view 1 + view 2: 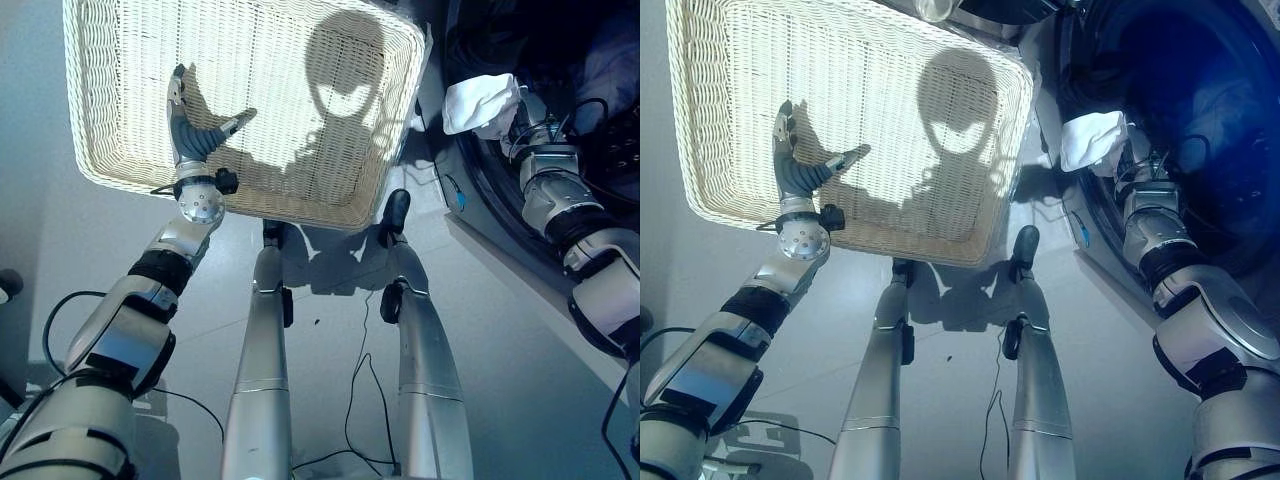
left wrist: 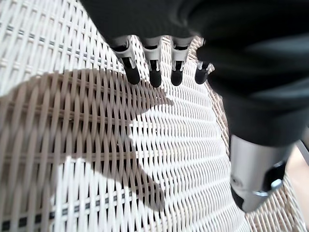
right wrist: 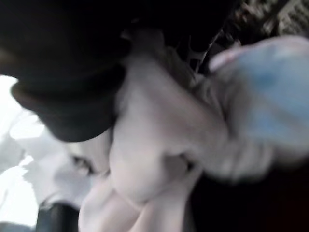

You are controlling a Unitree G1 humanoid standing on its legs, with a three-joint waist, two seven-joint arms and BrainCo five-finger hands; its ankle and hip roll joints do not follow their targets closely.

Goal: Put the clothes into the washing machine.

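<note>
Left hand [image 1: 190, 135]: raised over the near left part of the basket, fingers [image 2: 153, 72] straight and released, thumb spread, nothing held.

Wicker basket [image 1: 110, 150]: on the floor, far left to centre; rectangular, shallow, cream woven cane, ribbed weave with raised rim; no clothes seen inside.

Floor [image 1: 330, 330]: pale, smooth, glossy.

White cloth [image 1: 1092, 140]: task's thing; soft, crumpled, bunched into a loose lump; at the mouth of the machine, right of the basket, not yet inside the drum.

Right hand [image 1: 1132, 160]: at the machine's opening, just beneath and behind the cloth, closing around a fold of it as judged from the right wrist view, where pale cloth bulges close past the dark cover.

Washing machine [image 1: 1200, 90]: far right; round front opening, dark blue-black interior, curved rim, smooth hard shell.

Risks, as judgement: letting go too near the rim, leaving cloth draped over the lip or slipping to the floor; loose folds catching on fingers during withdrawal and dragging back out; arm knocking the rim on a deeper reach.
</note>
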